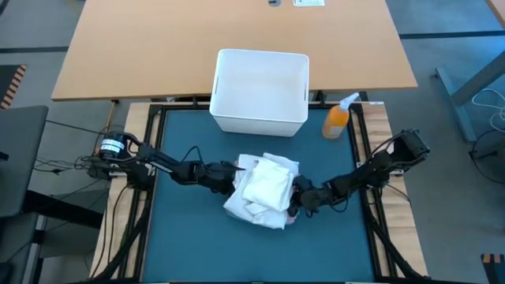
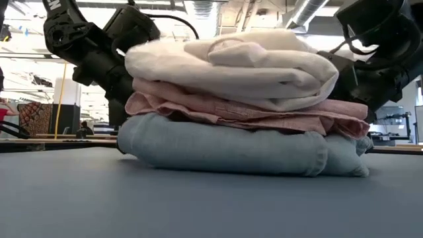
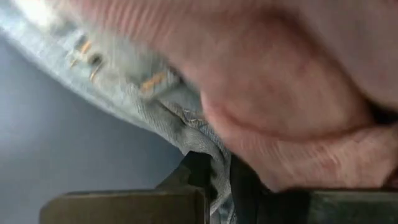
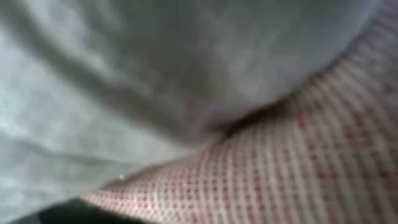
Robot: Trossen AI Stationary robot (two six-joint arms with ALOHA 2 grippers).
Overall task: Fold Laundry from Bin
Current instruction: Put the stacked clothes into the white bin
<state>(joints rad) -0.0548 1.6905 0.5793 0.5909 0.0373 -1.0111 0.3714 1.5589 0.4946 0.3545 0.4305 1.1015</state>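
A folded pile of laundry [image 1: 264,189] lies in the middle of the teal mat [image 1: 189,237]. Light blue jeans [image 2: 225,149] are at the bottom, the pink shirt [image 2: 251,109] in the middle and white cloth [image 2: 231,66] on top. My left gripper [image 1: 229,175] is at the pile's left side, shut on cloth. My right gripper [image 1: 298,197] is pushed against the pile's right side, where the white cloth [image 4: 155,74] and the pink shirt [image 4: 298,162] fill its wrist view. The white bin [image 1: 260,54] stands behind the pile, on the mat's far edge. My left gripper slants down from the table's left and has an edge of the jeans [image 3: 214,177] running down between its two fingers [image 3: 130,205]. A fold of the pink shirt [image 3: 298,155] lies over one finger. The pile rests on the mat.
An orange spray bottle [image 1: 338,118] stands to the right of the bin. A wooden table [image 1: 158,47] lies beyond the mat. Bare mat lies in front of the pile [image 2: 198,205].
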